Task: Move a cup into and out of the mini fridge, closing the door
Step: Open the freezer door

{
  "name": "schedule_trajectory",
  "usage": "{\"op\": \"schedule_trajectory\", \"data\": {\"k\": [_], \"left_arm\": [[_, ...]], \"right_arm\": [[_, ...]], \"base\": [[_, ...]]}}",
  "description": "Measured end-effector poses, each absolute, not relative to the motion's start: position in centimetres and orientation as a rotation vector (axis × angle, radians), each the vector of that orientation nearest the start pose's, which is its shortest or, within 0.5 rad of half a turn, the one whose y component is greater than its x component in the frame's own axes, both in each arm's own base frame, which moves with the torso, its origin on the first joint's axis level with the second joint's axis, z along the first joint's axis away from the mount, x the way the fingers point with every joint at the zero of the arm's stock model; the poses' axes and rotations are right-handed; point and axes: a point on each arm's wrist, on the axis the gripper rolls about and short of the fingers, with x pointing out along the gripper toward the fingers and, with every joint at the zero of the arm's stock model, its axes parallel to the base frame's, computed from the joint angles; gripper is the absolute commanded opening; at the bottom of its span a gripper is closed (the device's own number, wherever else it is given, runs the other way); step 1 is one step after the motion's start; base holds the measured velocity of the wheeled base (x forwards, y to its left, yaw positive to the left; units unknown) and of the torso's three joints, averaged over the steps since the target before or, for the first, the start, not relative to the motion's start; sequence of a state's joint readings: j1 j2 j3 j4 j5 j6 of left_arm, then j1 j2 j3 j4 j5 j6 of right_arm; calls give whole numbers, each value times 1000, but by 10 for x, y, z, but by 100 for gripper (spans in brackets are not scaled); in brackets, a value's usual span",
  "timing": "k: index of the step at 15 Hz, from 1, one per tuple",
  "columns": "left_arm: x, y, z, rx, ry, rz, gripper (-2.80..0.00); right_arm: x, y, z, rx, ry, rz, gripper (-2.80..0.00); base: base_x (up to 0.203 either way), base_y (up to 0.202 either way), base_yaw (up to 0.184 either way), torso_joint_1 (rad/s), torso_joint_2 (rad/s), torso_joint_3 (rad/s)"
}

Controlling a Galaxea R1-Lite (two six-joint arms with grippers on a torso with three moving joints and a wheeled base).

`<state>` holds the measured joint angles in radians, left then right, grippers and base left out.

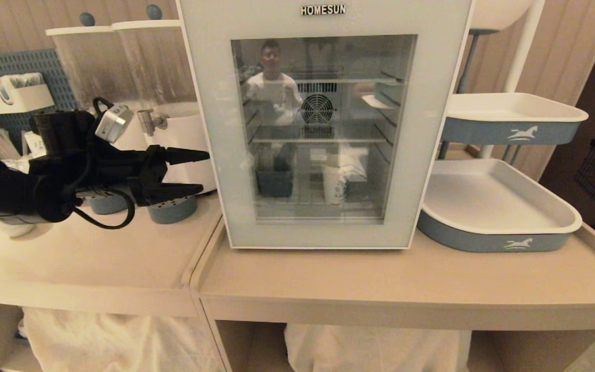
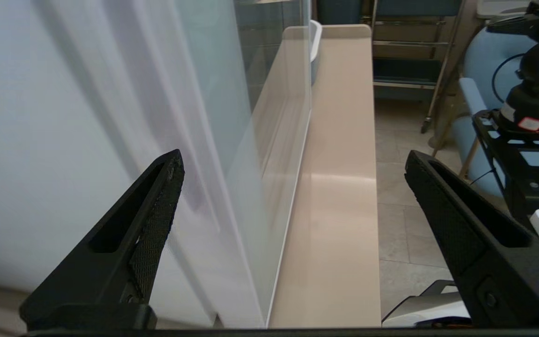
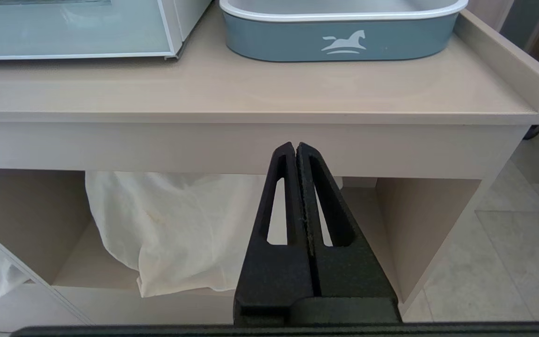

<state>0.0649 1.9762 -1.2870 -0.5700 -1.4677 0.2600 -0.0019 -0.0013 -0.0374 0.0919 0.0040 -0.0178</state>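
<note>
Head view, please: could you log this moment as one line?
door: closed | cup: inside mini fridge | left end effector: open at door's left edge | right end effector: shut, parked

One fridge, two trays, one cup

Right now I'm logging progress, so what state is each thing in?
White glass-windowed fridge door: closed.
Tall white paper cup: upright inside, on the lowest level.
White box-shaped mini fridge: standing on the beige counter.
Left end effector: open, empty, beside the door's left edge.
Right end effector: shut, empty, below the counter edge.
</note>
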Motion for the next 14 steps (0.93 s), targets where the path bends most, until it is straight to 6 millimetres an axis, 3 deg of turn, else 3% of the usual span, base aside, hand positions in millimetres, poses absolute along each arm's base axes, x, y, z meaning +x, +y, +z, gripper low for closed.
{"op": "schedule_trajectory", "data": {"k": [6, 14], "left_arm": [[388, -4, 211, 122, -87, -1418, 0], [378, -4, 208, 96, -67, -1440, 0]], "right_arm": [[-26, 0, 76, -18, 53, 3, -280], [-26, 0, 77, -18, 53, 4, -280]], "base": [[0, 0, 0, 0, 0, 0], [0, 0, 0, 0, 0, 0]]}}
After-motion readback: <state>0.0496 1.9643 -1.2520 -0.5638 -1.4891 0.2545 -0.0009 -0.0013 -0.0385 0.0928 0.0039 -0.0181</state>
